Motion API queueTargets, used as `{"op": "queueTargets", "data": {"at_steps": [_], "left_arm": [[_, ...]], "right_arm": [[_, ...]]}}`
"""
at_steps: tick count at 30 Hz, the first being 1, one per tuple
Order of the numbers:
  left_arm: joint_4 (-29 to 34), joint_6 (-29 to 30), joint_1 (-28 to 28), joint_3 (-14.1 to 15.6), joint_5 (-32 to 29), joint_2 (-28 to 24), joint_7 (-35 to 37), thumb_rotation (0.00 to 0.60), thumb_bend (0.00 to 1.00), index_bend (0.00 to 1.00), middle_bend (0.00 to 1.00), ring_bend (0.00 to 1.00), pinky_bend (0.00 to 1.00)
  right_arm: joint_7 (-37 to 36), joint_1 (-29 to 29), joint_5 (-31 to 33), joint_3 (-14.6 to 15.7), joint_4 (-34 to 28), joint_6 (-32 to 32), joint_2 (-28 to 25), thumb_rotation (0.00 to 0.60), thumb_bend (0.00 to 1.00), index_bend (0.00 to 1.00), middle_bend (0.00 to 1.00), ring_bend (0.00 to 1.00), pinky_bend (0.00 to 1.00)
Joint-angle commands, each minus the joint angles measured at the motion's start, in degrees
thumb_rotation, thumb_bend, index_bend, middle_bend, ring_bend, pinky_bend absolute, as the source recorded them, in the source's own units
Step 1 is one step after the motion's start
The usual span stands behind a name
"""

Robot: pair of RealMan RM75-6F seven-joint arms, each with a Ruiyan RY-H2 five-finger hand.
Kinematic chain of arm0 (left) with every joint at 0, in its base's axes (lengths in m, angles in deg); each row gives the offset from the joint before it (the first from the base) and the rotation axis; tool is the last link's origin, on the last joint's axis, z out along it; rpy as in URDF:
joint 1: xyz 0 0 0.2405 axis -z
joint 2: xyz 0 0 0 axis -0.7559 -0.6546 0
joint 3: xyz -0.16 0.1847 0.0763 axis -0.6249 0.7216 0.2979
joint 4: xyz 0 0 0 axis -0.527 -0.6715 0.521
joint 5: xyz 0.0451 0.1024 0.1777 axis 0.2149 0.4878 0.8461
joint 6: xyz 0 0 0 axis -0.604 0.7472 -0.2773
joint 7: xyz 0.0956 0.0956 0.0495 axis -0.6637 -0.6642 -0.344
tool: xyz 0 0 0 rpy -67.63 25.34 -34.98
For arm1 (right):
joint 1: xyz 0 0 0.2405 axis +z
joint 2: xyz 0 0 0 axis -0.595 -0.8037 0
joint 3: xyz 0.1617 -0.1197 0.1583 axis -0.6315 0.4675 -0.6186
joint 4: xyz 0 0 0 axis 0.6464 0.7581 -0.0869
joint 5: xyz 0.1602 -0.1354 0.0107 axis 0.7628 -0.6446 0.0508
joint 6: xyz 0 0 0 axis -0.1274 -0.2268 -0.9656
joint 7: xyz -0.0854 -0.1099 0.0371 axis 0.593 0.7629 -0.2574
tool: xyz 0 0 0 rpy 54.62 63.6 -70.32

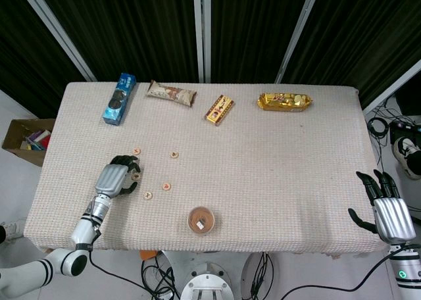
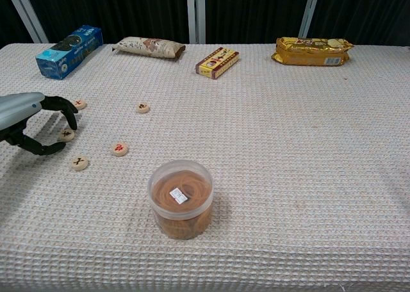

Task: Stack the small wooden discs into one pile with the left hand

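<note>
At the near edge of the tabletop (image 2: 307,177), I am seeing a clear tub of rubber bands (image 2: 182,200) standing upright. Just beyond it, five small wooden discs (image 2: 119,148) are lying scattered and unstacked. My left hand (image 2: 29,122) is arching over one disc (image 2: 66,134), its curled fingers (image 2: 69,111) and thumb narrowly bracketing it; I cannot tell whether they are gripping it. My right hand (image 1: 385,204) is hovering spread and empty at the near right corner. Four snack packs (image 2: 218,61) are lining the far edge.
</note>
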Motion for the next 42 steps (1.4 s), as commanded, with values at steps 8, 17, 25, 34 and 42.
{"op": "queueTargets", "data": {"at_steps": [8, 17, 25, 34, 42], "left_arm": [[-0.92, 0.14, 0.21, -0.26, -0.36, 0.46, 0.22, 0.600, 0.41, 0.45, 0.17, 0.12, 0.13], [-0.61, 1.33, 1.29, -2.06, -0.27, -0.41, -0.11, 0.600, 0.41, 0.51, 0.17, 0.12, 0.13], [-3.94, -2.89, 5.34, -6.37, -4.44, 0.68, -0.28, 0.600, 0.41, 0.51, 0.17, 0.12, 0.13], [-10.73, -6.50, 8.17, -8.39, -8.83, 4.35, -1.09, 0.600, 0.40, 0.49, 0.17, 0.12, 0.13], [-12.85, -7.93, 9.06, -8.67, -10.63, 5.16, -1.99, 0.600, 0.40, 0.47, 0.17, 0.12, 0.13]], "right_arm": [[-0.01, -0.01, 0.10, -0.07, 0.01, 0.12, 0.01, 0.600, 0.22, 0.11, 0.18, 0.00, 0.05], [0.24, 0.00, 0.03, -0.15, -0.26, 0.08, -0.19, 0.600, 0.22, 0.11, 0.18, 0.00, 0.05], [0.56, 0.01, 0.06, -0.17, -0.62, 0.17, -0.28, 0.600, 0.22, 0.11, 0.18, 0.00, 0.05], [0.31, -0.32, 0.41, -0.19, -0.36, -0.01, -0.08, 0.600, 0.22, 0.11, 0.18, 0.00, 0.05], [0.25, -0.31, 0.57, -0.30, -0.21, 0.10, -0.06, 0.600, 0.22, 0.11, 0.18, 0.00, 0.05]]}}
